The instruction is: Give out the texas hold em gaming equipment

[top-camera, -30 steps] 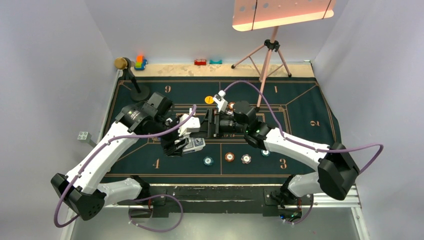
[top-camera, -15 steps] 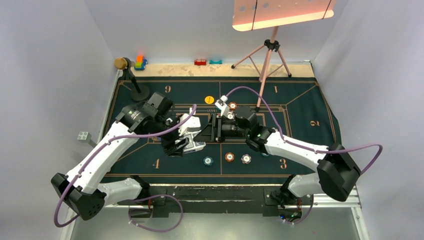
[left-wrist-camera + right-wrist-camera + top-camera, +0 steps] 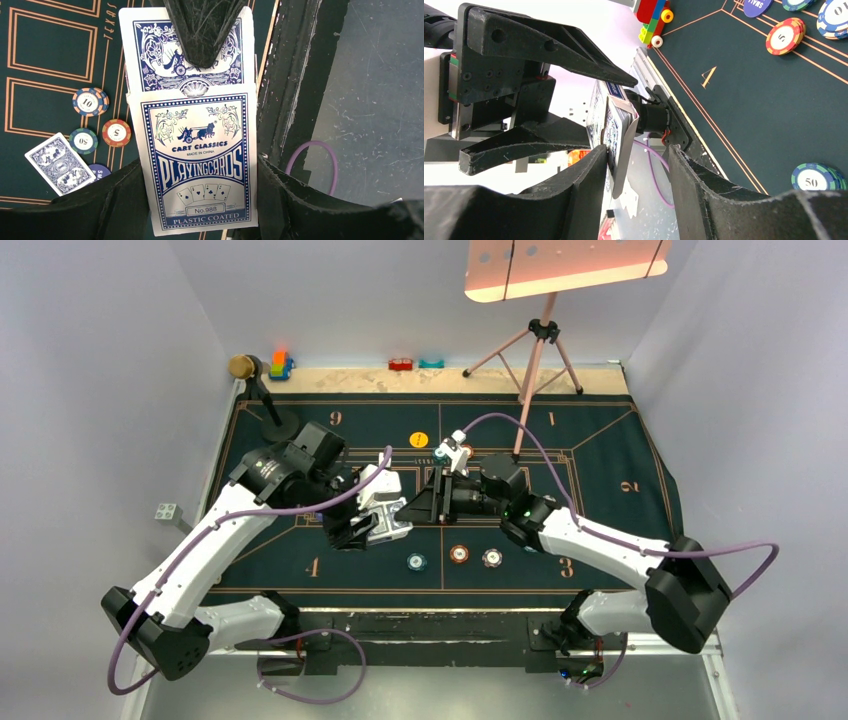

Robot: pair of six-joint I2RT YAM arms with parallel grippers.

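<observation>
Just beside the card box lie chips.

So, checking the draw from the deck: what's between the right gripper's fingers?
The open top of the card box, held by the left gripper, stands between the right gripper's fingers; the right wrist view shows it.

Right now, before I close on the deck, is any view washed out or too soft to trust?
Left wrist: the card box has crisp print; the left fingers at the bottom edge are dark and soft. Right wrist: background behind the box is blown out white, yet the orange chip number reads fine. Top external: even light, lamp panel glares pink, box detail too small.
</observation>
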